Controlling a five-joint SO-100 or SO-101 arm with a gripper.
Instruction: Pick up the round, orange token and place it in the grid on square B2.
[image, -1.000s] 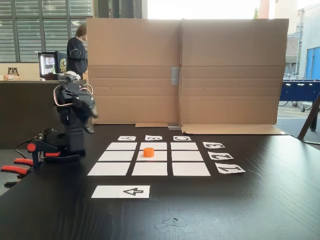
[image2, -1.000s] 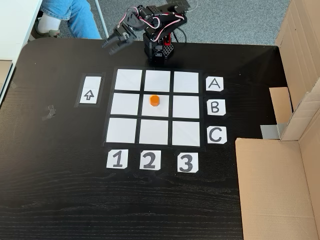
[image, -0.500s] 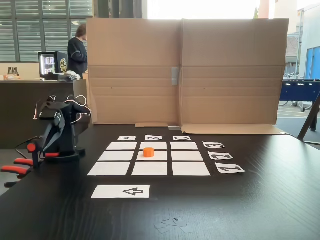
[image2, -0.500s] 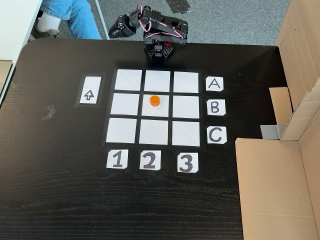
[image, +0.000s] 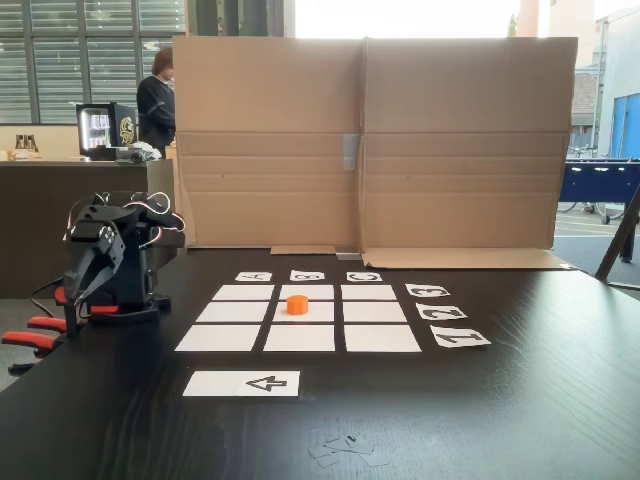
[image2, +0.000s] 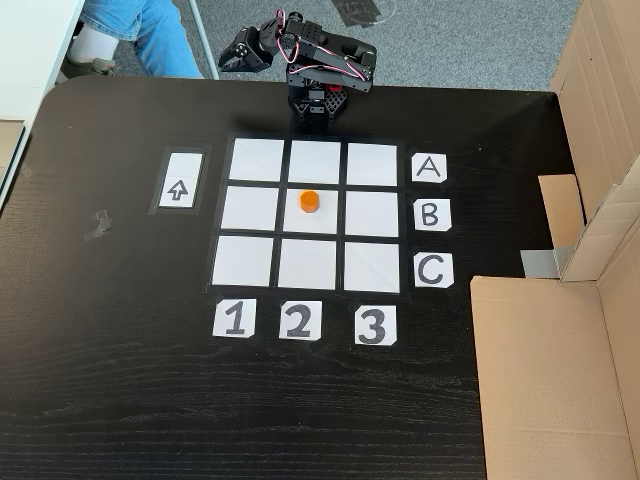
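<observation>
Token (image2: 309, 201) status: it stands upright on square B2 (image2: 325, 222), the middle rectangle of the grid (image2: 257, 160), slightly toward the far-left part of that square in the overhead fixed view. In the low fixed view I see the token (image: 297, 304) on the same centre square (image: 313, 312), free of any contact.

Change since one second ago: the arm has folded back from its raised, extended pose near the far-left corner of the grid to a tucked pose over its base. The gripper (image2: 236, 60) now sits beyond the far table edge, well apart from the token. In the low view the gripper (image: 82, 283) hangs downward beside the base, near the red-orange clamp handles (image: 30, 338).

Tool state: the gripper carries nothing. The jaws are fully shut.

Judgement: placement appears complete. The token has not shifted during the retreat, so I read this as the return to rest.
</observation>
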